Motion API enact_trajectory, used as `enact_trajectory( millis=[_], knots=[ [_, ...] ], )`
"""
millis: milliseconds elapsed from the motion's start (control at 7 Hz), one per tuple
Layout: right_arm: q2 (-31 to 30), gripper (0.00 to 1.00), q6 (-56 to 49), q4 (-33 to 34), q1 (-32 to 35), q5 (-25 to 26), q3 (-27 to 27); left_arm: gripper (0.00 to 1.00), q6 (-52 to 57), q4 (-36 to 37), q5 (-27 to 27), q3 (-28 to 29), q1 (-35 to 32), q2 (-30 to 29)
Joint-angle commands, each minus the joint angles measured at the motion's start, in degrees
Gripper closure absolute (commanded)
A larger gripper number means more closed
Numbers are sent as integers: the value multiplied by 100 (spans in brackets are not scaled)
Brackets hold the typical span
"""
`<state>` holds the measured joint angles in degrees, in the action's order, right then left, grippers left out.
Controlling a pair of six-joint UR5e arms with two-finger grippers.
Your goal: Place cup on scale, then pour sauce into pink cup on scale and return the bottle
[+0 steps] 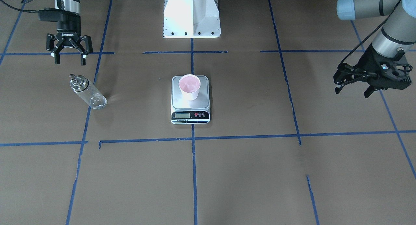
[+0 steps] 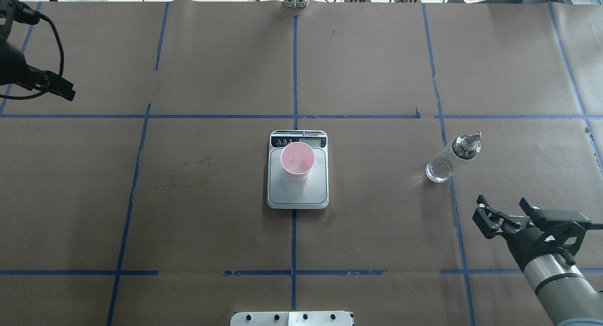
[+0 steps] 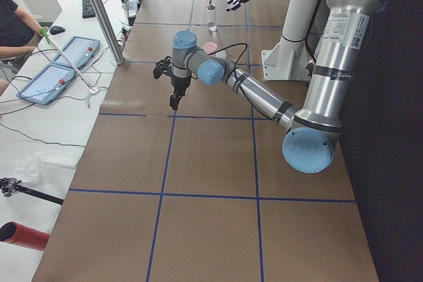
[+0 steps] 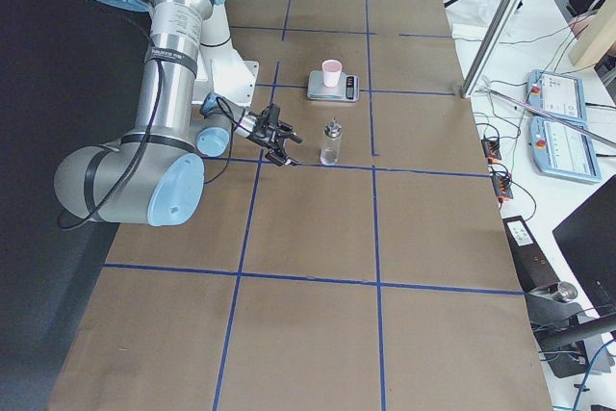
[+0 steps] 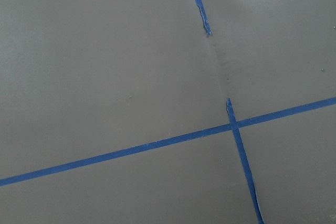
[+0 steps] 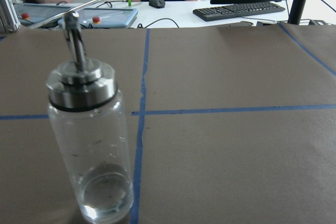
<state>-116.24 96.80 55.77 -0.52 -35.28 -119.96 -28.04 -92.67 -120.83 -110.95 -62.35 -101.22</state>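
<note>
Since the cup [image 1: 190,86] stands upright about mid-platform on the scale [image 1: 182,104], the bottle [image 1: 87,91] is what needs handling now, I judge.

In the front view it stands on the table [image 1: 247,173] at the left, well apart from the scale. The right gripper [image 1: 70,58] hangs just beyond it, jaws wide apart and empty. The left gripper [image 1: 352,91] hangs at the far right, jaws likewise apart on nothing.

Overhead, the bottle is at the right, with the spread right gripper near it on the robot's side. The left one is cut off at the left edge.

The right wrist view shows most — a clear glass cylinder, only a little liquid [image 6: 105,195] at the bottom, a steel collar [image 6: 81,85] and a thin spout [image 6: 73,40]. It is probably light, stiff, smooth enough to slip, breakable, and tall enough to tip. The plain glass wall below the collar looks the best hold — not the spout.

The left wrist view shows only table and tape [image 5: 157,146].
</note>
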Motion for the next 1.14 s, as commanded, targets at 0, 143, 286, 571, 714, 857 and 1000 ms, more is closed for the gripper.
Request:
enact_trajectory(
  millis=[0, 143, 286, 571, 714, 857, 1000],
  knots=[
    [-259, 0, -1428, -2316, 339, -389, 1032, 9, 26, -14, -10, 29, 4, -3],
    [-250, 0, -2010, -2691, 968, -1071, 1106, 9, 44, -14, -10, 29, -5, -3],
    [-76, 0, -2660, -2712, 1810, -1896, 1098, 9, 61, -14, -10, 38, -5, 5],
    [827, 0, -4251, -2503, 4147, -4390, 1525, 9, 157, -14, -10, 38, -31, 14],
    [1379, 0, -4823, -1953, 5052, -5479, 1685, 6, 489, -5, -97, 108, -214, 14],
    [1811, 0, -5368, -1164, 5853, -6490, 1695, 1, 875, -23, -351, 283, -529, 14],
    [2233, 0, -6078, -243, 6444, -7214, 1704, 1, 1375, -49, -571, 589, -846, 5]
  ],
)
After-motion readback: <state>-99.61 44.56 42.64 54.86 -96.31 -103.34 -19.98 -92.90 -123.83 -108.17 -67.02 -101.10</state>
